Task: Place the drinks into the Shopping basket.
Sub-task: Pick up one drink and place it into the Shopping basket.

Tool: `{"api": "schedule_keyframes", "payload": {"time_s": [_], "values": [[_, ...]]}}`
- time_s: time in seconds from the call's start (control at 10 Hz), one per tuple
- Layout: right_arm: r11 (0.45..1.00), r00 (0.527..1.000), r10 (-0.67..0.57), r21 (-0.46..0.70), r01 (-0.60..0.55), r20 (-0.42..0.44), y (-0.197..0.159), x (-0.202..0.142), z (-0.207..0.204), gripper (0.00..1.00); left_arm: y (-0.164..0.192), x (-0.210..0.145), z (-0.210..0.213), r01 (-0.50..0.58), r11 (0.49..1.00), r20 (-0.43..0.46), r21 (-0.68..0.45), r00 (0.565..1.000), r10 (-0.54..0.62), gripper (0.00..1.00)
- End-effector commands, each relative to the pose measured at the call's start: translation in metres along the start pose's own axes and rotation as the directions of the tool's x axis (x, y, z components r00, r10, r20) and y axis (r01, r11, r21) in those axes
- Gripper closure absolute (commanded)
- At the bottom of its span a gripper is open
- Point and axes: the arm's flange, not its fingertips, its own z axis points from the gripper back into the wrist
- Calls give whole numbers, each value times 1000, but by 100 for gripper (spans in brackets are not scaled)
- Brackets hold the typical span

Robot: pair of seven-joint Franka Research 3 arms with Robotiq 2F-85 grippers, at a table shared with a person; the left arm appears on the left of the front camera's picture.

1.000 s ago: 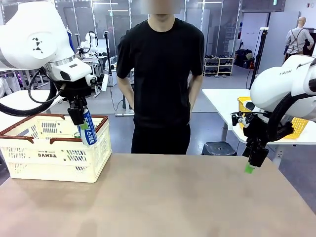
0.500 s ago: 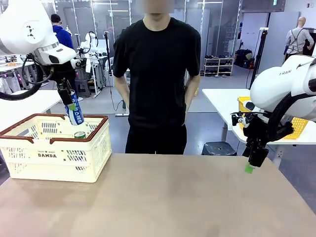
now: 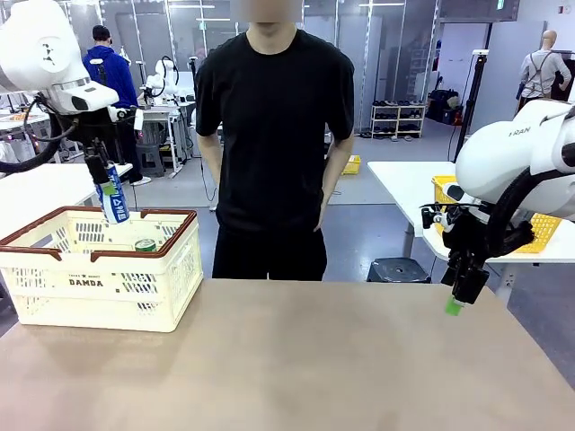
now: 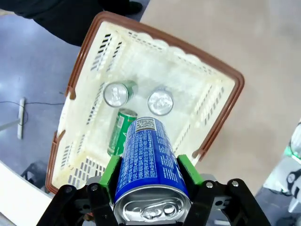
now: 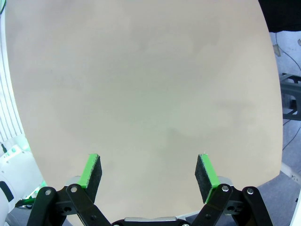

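Left gripper (image 3: 110, 189) has carried the blue can (image 3: 115, 205) left and higher, still clamped, above the Shopping basket (image 3: 99, 283) at table's left. Three cans (image 4: 160, 102) lie inside. Right gripper (image 5: 149, 170) spread wide, holding nothing, over the bare table (image 3: 341, 359).

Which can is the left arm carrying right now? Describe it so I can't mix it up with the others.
Find the cream Shopping basket at the table's left end. Above it the left gripper clamps a blue can with white lettering. The cans lying inside the basket are loose, and the green can differs by colour.
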Motion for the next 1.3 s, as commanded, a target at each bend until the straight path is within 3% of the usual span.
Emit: {"api": "schedule_keyframes", "payload": {"time_s": [0.0, 0.3, 0.6, 1.1, 1.2], "values": [[1000, 1000, 3, 3, -3, 0, 1, -1, 0, 0, 19, -18, 7, 32, 999, -41, -4, 999, -32, 40], [1000, 1000, 3, 3, -3, 0, 1, -1, 0, 0, 31, -50, -14, 66, 996, -29, -53, 997, -67, 40], [1000, 1000, 3, 3, -3, 0, 1, -1, 0, 0, 35, -70, -34, 163, 987, -18, -9, 987, -163, 40], [1000, 1000, 3, 3, -3, 0, 1, -1, 0, 0, 40, -85, -64, 29, 995, -49, -93, 998, -33, 40], [1000, 1000, 3, 3, -3, 0, 1, -1, 0, 0, 44, -84, -61, 83, 994, -46, -71, 995, -86, 40]]}}
